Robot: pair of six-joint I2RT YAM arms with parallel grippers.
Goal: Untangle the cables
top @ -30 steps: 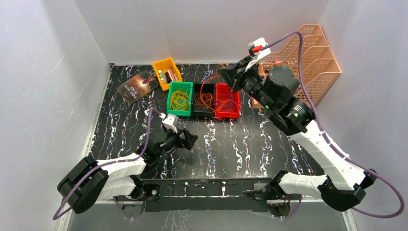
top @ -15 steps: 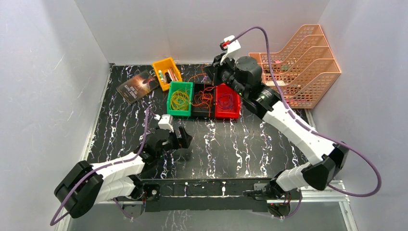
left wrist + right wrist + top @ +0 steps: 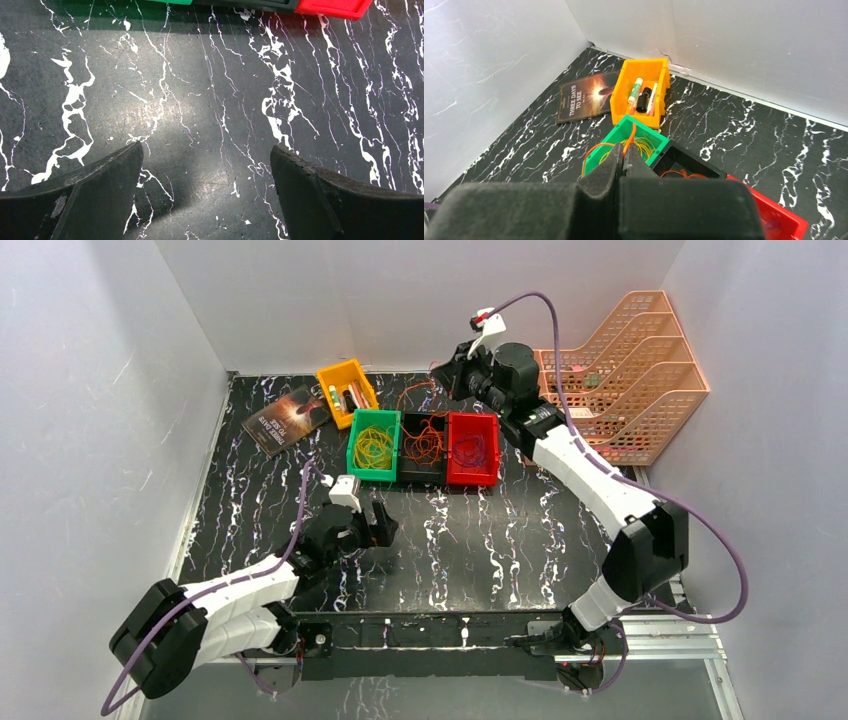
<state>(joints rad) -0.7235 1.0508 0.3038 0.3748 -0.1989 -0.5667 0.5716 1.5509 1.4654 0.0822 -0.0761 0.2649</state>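
The cables lie in three joined bins: yellow loops [image 3: 374,448] in the green bin [image 3: 354,454], orange loops [image 3: 426,446] in the black bin [image 3: 405,421], purple loops [image 3: 470,451] in the red bin [image 3: 489,450]. My right gripper [image 3: 446,381] hovers behind the black bin, shut on an orange cable [image 3: 411,396] that trails down to the bins. In the right wrist view the shut gripper [image 3: 625,150] pinches that orange cable [image 3: 630,137] above the green bin [image 3: 649,132]. My left gripper [image 3: 386,526] is open and empty, low over bare tabletop [image 3: 206,147].
An orange bin [image 3: 345,390] with markers and a book [image 3: 287,418] lie at the back left. A peach wire file rack [image 3: 630,370] stands at the back right. White walls close in the back and both sides. The red bin's edge [image 3: 330,6] shows ahead of the left gripper.
My right gripper has swung left and back from over the red bin to behind the black bin, with orange cable in it. My left gripper shifted slightly left.
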